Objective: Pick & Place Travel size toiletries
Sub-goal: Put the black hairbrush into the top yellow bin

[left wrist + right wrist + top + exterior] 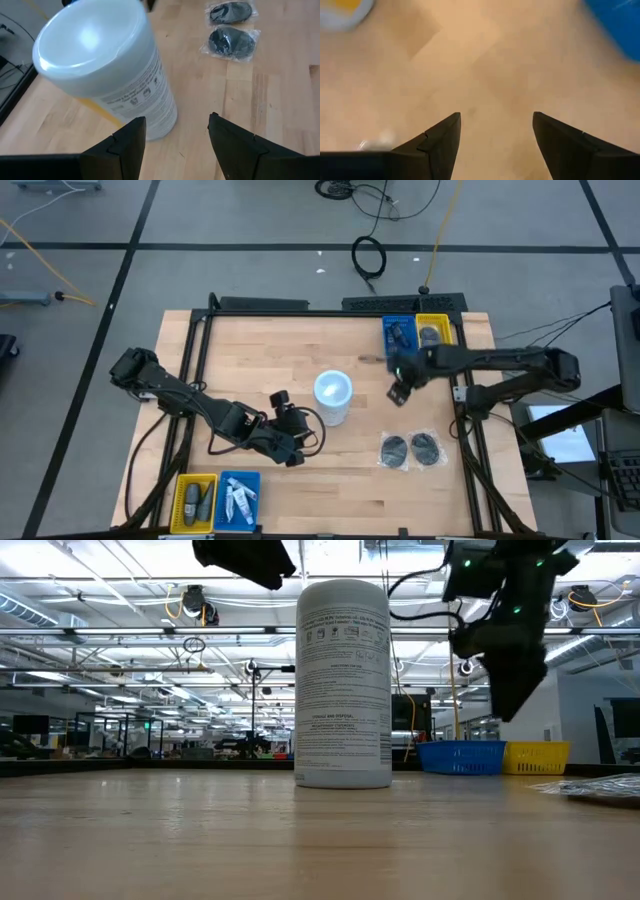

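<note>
Right gripper (398, 394): fingers spread, empty, above bare wood at 3 o'clock from the white cylinder (333, 397).
Left gripper (283, 402): fingers spread, empty, at 9 o'clock beside the cylinder.
2 bagged discs (412, 450): flat on the table (270, 350), 5 o'clock from the right gripper.
Far trays (417, 331): 12 o'clock from the right gripper, holding dark items.
Near trays (215, 502): bottles and tubes inside.

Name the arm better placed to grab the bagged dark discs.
Probably right: its open gripper hangs just beyond the discs, with bare table between. The left gripper sits farther away, beside the white cylinder.
</note>
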`<control>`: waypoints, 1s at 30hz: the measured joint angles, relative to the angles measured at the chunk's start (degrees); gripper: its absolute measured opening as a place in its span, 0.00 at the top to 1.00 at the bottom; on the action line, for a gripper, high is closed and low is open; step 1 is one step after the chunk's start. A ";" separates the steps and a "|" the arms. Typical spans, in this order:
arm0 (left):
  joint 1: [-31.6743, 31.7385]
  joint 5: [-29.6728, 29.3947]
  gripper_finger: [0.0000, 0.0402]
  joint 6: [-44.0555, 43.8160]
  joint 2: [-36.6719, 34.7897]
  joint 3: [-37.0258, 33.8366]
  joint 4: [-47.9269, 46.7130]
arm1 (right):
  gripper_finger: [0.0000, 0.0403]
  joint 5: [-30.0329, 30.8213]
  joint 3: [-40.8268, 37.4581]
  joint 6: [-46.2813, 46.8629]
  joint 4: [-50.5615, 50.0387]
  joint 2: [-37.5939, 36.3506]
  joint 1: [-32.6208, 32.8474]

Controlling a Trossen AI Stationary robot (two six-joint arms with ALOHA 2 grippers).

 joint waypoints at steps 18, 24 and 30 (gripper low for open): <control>0.00 0.04 0.47 -1.82 0.00 0.00 -1.21 | 0.40 -1.65 -9.39 24.20 9.65 0.32 29.54; 0.00 0.09 0.47 -2.74 0.00 0.00 -1.21 | 0.40 -2.85 -13.48 27.05 14.15 0.32 31.13; 0.00 0.09 0.47 -2.85 0.00 0.00 -1.21 | 0.40 -6.19 -15.98 28.18 18.69 0.32 31.17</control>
